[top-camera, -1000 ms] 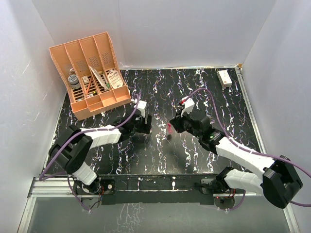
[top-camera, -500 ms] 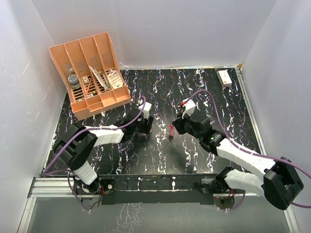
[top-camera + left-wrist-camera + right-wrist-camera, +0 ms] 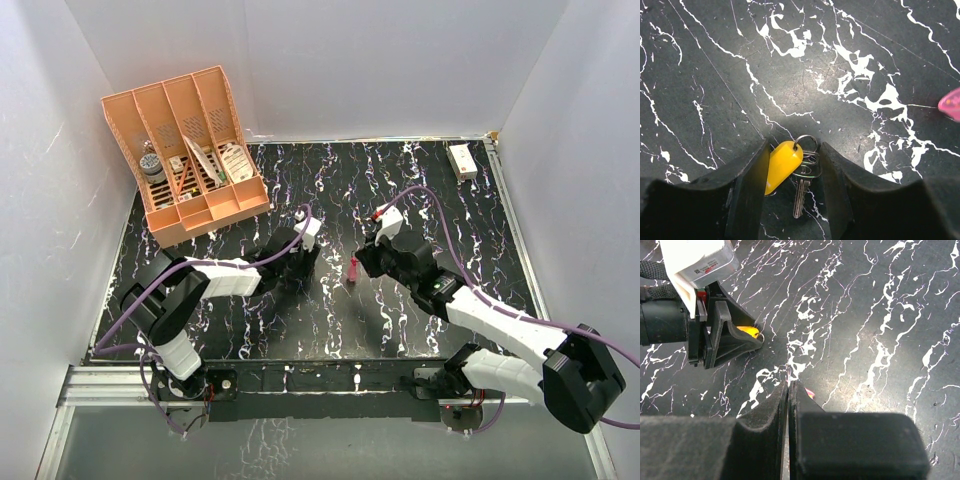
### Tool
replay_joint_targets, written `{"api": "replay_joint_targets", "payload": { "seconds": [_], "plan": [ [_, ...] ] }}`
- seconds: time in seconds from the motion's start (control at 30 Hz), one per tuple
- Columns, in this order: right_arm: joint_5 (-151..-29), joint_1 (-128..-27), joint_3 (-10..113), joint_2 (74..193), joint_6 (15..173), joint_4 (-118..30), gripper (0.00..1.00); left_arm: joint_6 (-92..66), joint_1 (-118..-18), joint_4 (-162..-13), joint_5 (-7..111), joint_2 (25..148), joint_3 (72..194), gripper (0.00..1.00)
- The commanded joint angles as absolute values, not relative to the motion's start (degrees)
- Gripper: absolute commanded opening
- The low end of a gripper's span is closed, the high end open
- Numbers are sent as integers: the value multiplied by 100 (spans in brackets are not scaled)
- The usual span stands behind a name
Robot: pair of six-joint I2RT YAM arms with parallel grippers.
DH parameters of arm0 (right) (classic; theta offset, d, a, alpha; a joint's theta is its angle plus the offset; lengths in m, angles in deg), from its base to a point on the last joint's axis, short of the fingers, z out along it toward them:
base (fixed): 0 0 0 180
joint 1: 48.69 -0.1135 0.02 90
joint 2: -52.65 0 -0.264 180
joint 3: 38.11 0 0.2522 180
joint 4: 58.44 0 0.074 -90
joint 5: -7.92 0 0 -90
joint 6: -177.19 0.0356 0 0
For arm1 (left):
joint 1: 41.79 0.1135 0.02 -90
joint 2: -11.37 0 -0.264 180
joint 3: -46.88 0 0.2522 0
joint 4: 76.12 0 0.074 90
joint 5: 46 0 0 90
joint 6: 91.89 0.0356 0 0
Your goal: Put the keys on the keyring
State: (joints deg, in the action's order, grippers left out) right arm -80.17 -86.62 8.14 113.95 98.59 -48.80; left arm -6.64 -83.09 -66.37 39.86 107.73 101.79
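Note:
The keys [image 3: 801, 172], a silver key and a yellow teardrop tag [image 3: 780, 164] on a small ring, lie flat on the black marbled table. My left gripper [image 3: 795, 147] is lowered over them, one finger on each side. Its left finger touches the tag, its right finger stands a hair from the key head, and the jaws are not clamped. The right wrist view shows the yellow tag [image 3: 749, 330] inside those fingers. My right gripper [image 3: 789, 385] is shut on the keyring, a thin metal edge poking from its tips. The pink strap [image 3: 354, 268] hangs below it, just right of the left gripper [image 3: 300, 262].
An orange divided organizer [image 3: 190, 150] holding small items stands at the back left. A small white box [image 3: 462, 160] lies at the back right. White walls close in the table on three sides.
My left gripper has slid right toward the middle of the table and its jaws have narrowed around the keys. The right gripper and the pink strap have barely shifted.

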Motion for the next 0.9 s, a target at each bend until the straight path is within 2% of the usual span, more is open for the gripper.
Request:
{"api": "replay_joint_targets", "payload": {
  "seconds": [0.0,0.17,0.27,0.37,0.47,0.87],
  "plan": [
    [-7895,-8680,744,11202,9790,-5157,0,-517,-8397,-6722,3811,10791,10341,40],
    [-7894,-8680,729,11205,9800,-5169,0,-559,-8406,-6852,3705,10737,10364,35],
    [-7885,-8681,705,11197,9796,-5176,0,-624,-8401,-6750,3607,10474,10251,40],
    [-7900,-8682,686,11193,9808,-5187,0,-620,-8407,-6711,3580,10202,10157,51],
    [-7902,-8682,677,11187,9808,-5191,0,-568,-8408,-6802,3575,10100,10162,55],
    [-7887,-8676,641,11101,9798,-5163,0,-326,-8407,-6632,3819,10035,9824,56]
  ]
}}
